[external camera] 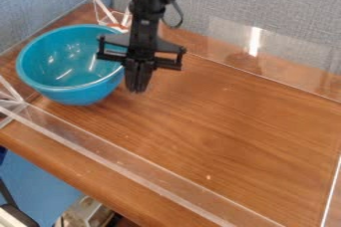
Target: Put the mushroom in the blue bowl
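Observation:
The blue bowl (67,64) sits on the wooden table at the far left, glossy turquoise, with only pale reflections showing inside. My black gripper (138,83) hangs straight down just right of the bowl's rim, its tips low over the wood. Its fingers (135,76) are pressed together and look shut. The mushroom is not visible anywhere in the camera view, and nothing shows between the fingertips.
Clear acrylic walls (253,42) fence in the wooden tabletop (226,121) at the back, left and front. The front edge (147,176) drops off to the floor. Bare wood stretches to the right of the gripper.

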Tool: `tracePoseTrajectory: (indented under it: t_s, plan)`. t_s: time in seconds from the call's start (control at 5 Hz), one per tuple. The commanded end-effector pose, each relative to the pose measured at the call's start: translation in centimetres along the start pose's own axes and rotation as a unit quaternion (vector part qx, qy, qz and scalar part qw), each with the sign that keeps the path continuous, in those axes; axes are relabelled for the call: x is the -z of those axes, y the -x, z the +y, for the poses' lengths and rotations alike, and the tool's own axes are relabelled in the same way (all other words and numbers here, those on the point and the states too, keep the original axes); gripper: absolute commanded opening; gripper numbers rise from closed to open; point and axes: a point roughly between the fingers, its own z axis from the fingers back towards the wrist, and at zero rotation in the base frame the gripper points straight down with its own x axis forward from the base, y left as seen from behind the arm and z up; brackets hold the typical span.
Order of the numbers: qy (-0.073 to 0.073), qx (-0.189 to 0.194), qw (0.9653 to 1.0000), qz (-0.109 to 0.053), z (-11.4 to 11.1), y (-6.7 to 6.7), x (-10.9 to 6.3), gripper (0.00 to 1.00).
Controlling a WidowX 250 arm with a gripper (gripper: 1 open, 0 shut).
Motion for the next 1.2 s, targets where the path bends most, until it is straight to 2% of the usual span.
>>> tracePoseTrajectory:
  t_s: [0.0,0.2,0.4,0.8,1.0]
  plan:
    - [0.013,0.010,0.9993,-0.033,-0.3,0.3,-1.0,0.00]
    - [0.014,0.033,0.9989,-0.030,-1.0,0.7,0.2,0.00]
    - [0.012,0.017,0.9994,-0.026,-0.4,0.4,0.5,0.00]
    - [0.021,0.024,0.9986,-0.044,0.9,0.0,-1.5,0.00]
    - [0.027,-0.014,0.9985,-0.045,2.2,-0.8,-2.4,0.00]
